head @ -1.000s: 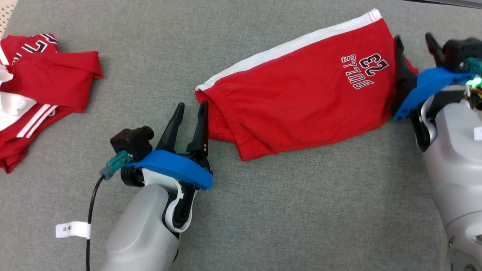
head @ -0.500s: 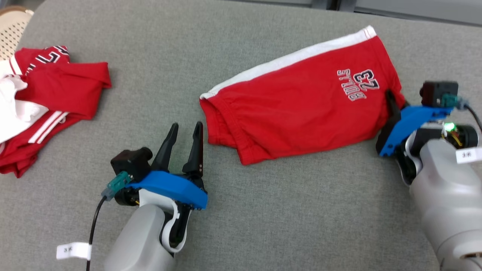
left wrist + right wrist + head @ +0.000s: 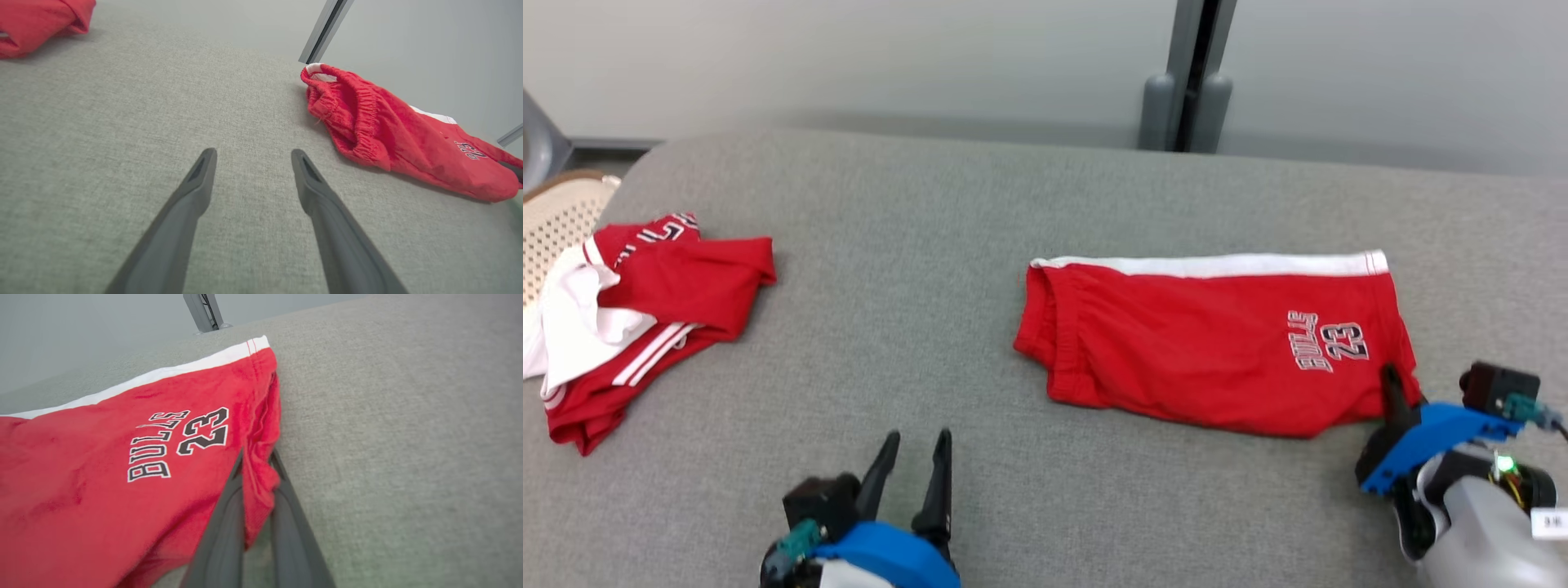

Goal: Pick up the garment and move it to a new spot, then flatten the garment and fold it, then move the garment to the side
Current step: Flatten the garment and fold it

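Nearest, at the lower left of the head view: left gripper (image 3: 918, 441), its two long dark fingers spread wide with nothing between them, above the grey woven table covering (image 3: 915, 229). The left wrist view agrees: fingers apart, only grey cloth under them, the garment well off to their right.

Lower right: right gripper (image 3: 257, 457), jaws pinched together on a bunched fold at the near right corner of the red knit shorts with a white side stripe (image 3: 1201, 359). The right wrist view shows red fabric squeezed between the two fingers.

Shorts lie right of centre on the table, mostly flat, running left to right. Elastic waistband at the left end, white stripe along the far edge, "BULLS 23" print (image 3: 1327, 341) near the gripped end.

Farther left, well apart: crumpled heap of red and white clothing (image 3: 645, 318) near the table's edge, with a cream perforated object (image 3: 560, 224) just beyond it.

Farthest: pale grey wall with a dark vertical post (image 3: 1191, 82).
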